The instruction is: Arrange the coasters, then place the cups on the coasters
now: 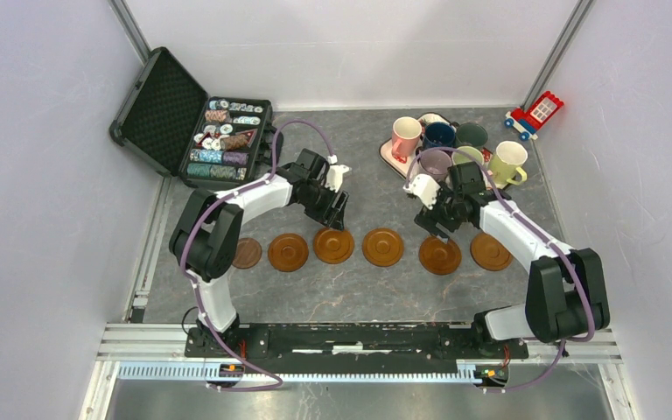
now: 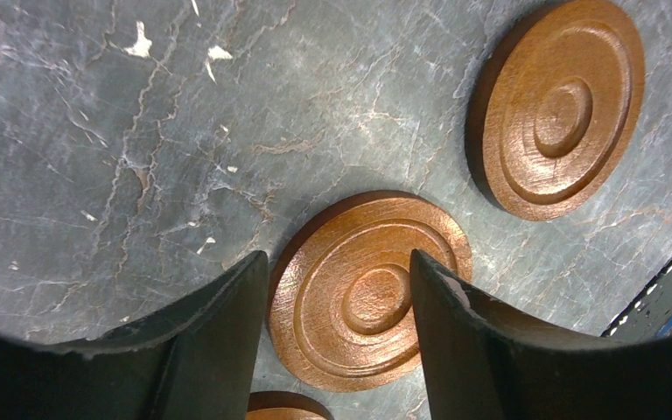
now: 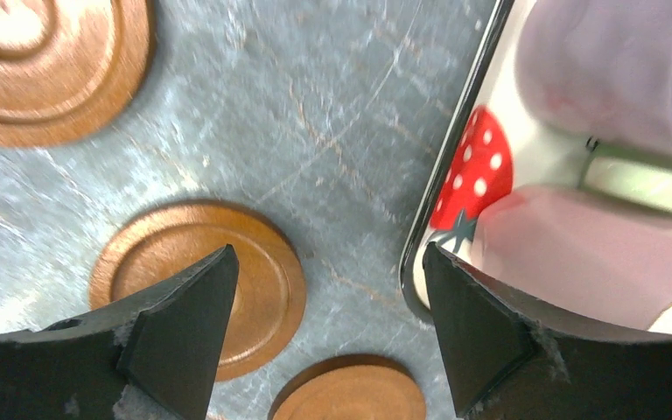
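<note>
Six coasters (image 1: 382, 247) show in a row along the near half of the desk, running from the left edge toward the right, the leftmost one darker; if there are more, the arms hide them. The cups (image 1: 406, 136) stand packed together on a strawberry-print tray (image 3: 481, 179) toward the far right corner, none yet on a coaster. The left pincer (image 2: 337, 258) hangs over the third coaster (image 1: 333, 246) from the left, jaws apart with the disc beneath the gap and nothing gripped. The right pincer (image 3: 328, 254) is also apart and empty, hovering between the row's right end and the near edge of the tray, just beside the mauve cup (image 1: 435, 163). The arranging step looks close to finished, since the row is fairly even, with perhaps a last nudge due from the left arm. The next move is likely a first cup pickup: the jaws must take one wall or the handle without knocking the crowded neighbours, lift it clear, then set it centred on a disc.
</note>
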Action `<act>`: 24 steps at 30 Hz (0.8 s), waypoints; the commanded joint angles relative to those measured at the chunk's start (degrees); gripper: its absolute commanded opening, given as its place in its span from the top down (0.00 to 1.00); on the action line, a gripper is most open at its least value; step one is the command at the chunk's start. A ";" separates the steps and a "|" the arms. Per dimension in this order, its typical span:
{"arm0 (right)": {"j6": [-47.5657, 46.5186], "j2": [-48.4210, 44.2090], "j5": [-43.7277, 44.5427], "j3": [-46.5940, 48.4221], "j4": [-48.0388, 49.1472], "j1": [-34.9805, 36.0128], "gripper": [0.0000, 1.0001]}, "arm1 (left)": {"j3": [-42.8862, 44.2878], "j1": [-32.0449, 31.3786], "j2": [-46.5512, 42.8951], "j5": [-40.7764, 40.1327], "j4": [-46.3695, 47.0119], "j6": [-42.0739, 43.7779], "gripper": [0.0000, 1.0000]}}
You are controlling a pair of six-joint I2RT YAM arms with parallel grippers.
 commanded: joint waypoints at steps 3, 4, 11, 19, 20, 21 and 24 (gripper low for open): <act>7.24 4.11 -10.34 6.89 2.72 2.03 0.18 | 0.15 0.17 1.46 1.50 2.50 0.55 0.29; 8.09 5.17 -12.07 7.85 3.02 2.46 0.19 | 0.36 0.17 1.82 1.56 2.47 0.73 0.29; 10.59 13.87 -19.19 14.58 3.48 5.29 0.21 | -0.74 -0.04 2.01 3.11 1.59 2.34 0.36; 9.40 20.23 -23.06 18.30 2.00 8.56 0.22 | -3.94 -1.30 0.26 4.12 1.83 2.15 0.45; 9.38 20.69 -23.34 18.46 1.97 8.96 0.22 | -4.46 -1.48 -0.03 4.19 1.98 2.08 0.46; 9.32 21.31 -23.56 18.67 1.92 9.14 0.22 | -4.81 -1.66 -0.25 4.25 2.12 2.00 0.46; 8.81 22.64 -24.20 18.76 1.76 10.09 0.22 | -5.64 -1.88 -0.59 4.45 2.33 1.77 0.47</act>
